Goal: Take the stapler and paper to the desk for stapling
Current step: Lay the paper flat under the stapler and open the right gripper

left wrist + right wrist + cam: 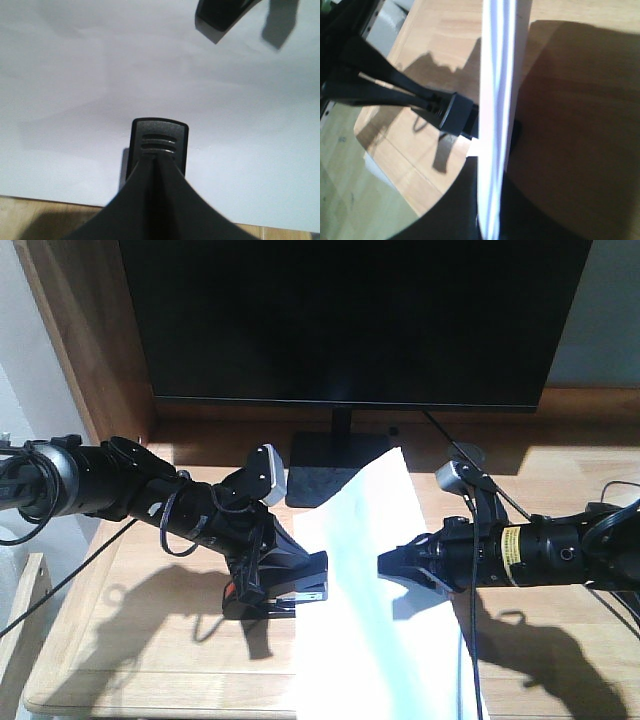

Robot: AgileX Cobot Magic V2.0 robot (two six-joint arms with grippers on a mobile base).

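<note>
Over the light-oak desk (150,640), two black robot arms meet in front of a dark monitor (350,320). From the front view, the left gripper (275,580) is clamped around the stapler (290,592), a small black one with an orange-red patch, held low and just touching or nearly touching the desk surface. The right gripper (400,565) is closed on the paper (380,620), a large white sheet held on edge and slanting from near the monitor stand (335,468) down past the front of the desk. The stapler's front end sits right at the sheet's left edge.

By judgement, the step in hand is bringing stapler and sheet together. Doing it well calls for the left arm to keep the stapler steady while the right guides the paper's edge squarely into the stapler mouth, without pushing the sheet sideways or buckling it.

Much is hard to read. The left wrist view shows mostly white paper and the dark stapler tip (159,142). The right wrist view shows the sheet edge-on, hiding that gripper's fingertips. Whether the paper edge already lies inside the stapler mouth cannot be told. The sheet's lower end is cut off.
</note>
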